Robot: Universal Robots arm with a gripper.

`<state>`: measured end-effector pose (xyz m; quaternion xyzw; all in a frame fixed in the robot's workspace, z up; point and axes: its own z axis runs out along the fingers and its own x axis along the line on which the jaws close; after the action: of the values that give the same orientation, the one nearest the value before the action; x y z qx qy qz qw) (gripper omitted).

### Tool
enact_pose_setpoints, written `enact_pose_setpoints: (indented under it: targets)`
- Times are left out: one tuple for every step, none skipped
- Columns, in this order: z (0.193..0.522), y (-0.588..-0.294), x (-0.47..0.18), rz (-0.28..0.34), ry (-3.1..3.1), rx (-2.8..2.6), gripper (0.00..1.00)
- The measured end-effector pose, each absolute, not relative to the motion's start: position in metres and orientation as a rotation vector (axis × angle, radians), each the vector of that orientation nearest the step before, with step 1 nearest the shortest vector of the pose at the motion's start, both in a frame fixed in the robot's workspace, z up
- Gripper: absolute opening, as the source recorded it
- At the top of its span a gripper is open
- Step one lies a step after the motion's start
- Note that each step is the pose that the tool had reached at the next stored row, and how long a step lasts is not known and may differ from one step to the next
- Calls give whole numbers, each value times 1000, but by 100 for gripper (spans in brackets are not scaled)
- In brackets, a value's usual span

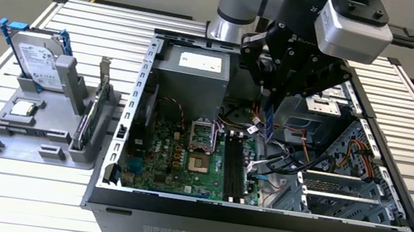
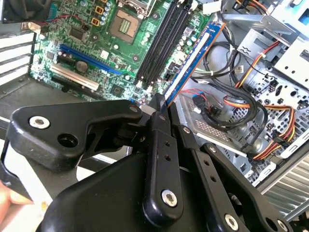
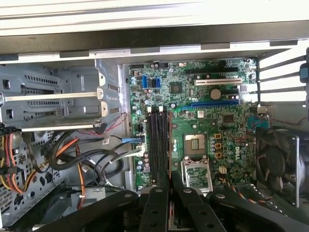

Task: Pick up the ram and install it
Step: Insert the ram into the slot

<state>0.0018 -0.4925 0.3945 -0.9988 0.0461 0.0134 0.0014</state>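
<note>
The ram (image 1: 268, 123) is a slim board stick that hangs upright from my gripper (image 1: 271, 101) inside the open computer case. In the second wrist view the ram (image 2: 193, 60) runs out from the fingertips of my gripper (image 2: 161, 110), which is shut on it, and it shows a blue and white side. It hovers above the motherboard, just beside the black memory slots (image 1: 236, 169), apart from them. In the first wrist view the ram (image 3: 169, 145) is seen edge-on as a thin line along the slots (image 3: 157, 145), held by my gripper (image 3: 169, 191).
The case walls (image 1: 137, 82) and drive cage (image 1: 343, 184) hem in the motherboard. Loose cables (image 1: 290, 158) lie close to the slots, and the processor socket (image 1: 201, 145) is on their other side. Outside, a grey holder (image 1: 32, 149) carries a hard drive (image 1: 37, 58) and a processor chip (image 1: 24, 107).
</note>
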Motion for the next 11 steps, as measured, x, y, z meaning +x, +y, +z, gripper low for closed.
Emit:
enact_pose_setpoints:
  targets:
    - [394,-492,2,42,145,-3135,0]
    - [393,-492,2,42,145,-3135,0]
    - [393,-492,3,42,146,-3135,0]
    - [392,-492,3,42,146,-3135,0]
    - [392,-492,3,42,146,-3135,0]
    - [391,-492,4,42,147,-3135,0]
    - [391,-492,4,42,147,-3135,0]
    - [390,-492,4,42,147,-3135,0]
    - [390,-492,4,42,148,-3135,0]
    - [389,-492,4,42,148,-3135,0]
    - [389,-492,5,42,148,-3135,0]
